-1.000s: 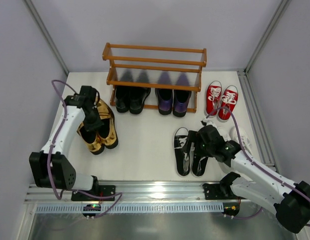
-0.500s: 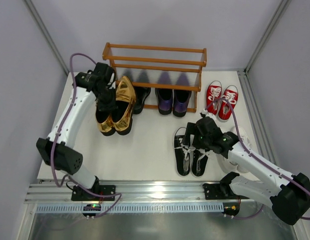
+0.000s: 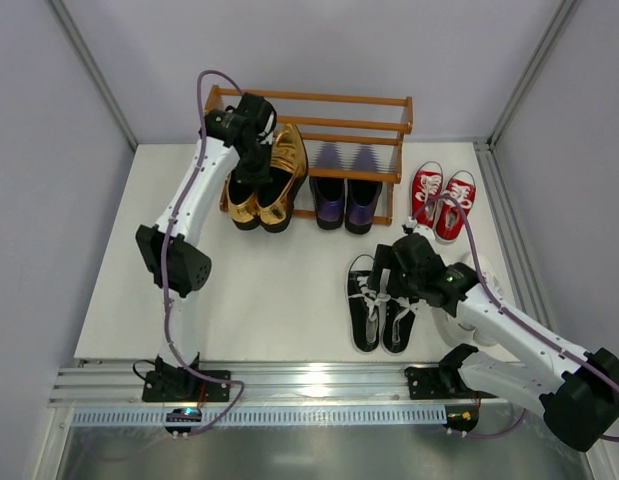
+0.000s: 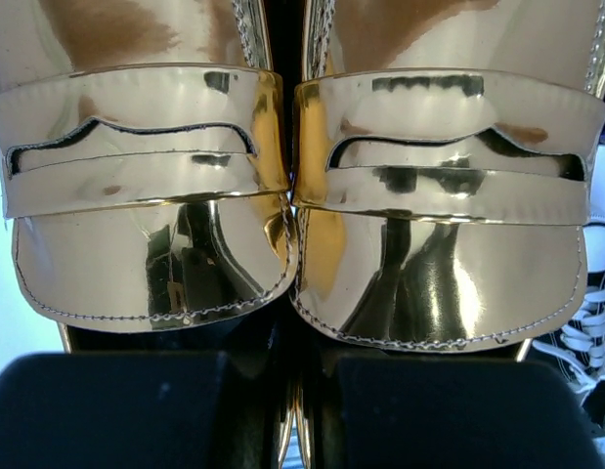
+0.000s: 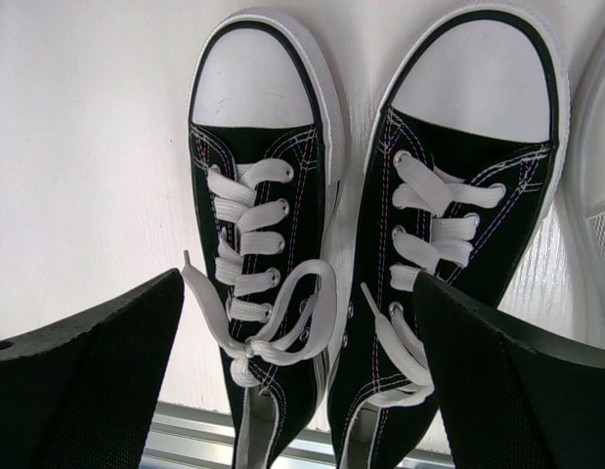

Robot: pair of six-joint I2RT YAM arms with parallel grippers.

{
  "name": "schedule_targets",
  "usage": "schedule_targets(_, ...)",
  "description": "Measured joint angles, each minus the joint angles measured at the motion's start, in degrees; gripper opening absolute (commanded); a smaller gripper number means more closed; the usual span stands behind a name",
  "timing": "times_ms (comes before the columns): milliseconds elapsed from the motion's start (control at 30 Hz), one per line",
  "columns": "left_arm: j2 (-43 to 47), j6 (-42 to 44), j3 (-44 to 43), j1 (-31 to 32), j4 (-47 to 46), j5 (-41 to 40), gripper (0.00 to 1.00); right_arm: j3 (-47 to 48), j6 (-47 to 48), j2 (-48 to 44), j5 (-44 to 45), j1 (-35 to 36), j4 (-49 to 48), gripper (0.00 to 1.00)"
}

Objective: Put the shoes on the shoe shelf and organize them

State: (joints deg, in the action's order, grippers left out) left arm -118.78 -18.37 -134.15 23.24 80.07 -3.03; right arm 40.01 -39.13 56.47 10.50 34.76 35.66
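while the left pincer (image 3: pixel 257 166) grips the gold loafers (image 3: pixel 281 190) at the shelf (image 3: pixel 339 100) edge, the right pincer (image 3: pixel 387 284) gapes over sneakers (image 3: pixel 366 318).

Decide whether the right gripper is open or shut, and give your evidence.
Open: the right gripper has its jaws spread wide, one each side of the black-and-white sneakers.

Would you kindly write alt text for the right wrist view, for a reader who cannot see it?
Black-and-white sneakers lie side by side on a white table, white toes pointing away. The open right gripper frames them, one black finger at each lower corner.
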Motion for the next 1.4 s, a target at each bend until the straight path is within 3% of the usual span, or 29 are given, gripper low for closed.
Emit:
schedule_targets(200, -3.7, 1.5, -6.4, 0.3, 0.4, -3.7, 0.00, 0.0, 0.4, 0.0, 0.3, 0.0, 0.2, 1.00)
schedule_targets(500, -5.3, 6.3, -8.6, -0.1, -1.3, -10.5, 0.00, 0.3, 0.4, 1.8, 0.8, 0.0, 0.5, 1.00)
schedule_targets(933, -8.3, 6.8, -8.7, -3.7, -10.0, -10.4, 0.00, 1.1, -0.2, 4.2, 1.9, 0.0, 0.8, 1.00)
schedule_targets(1400, -8.3, 5.2, -8.6, -3.3, -18.7, -10.5, 0.00, 1.7, -0.3, 6.2, 2.4, 0.0, 0.8, 1.00)
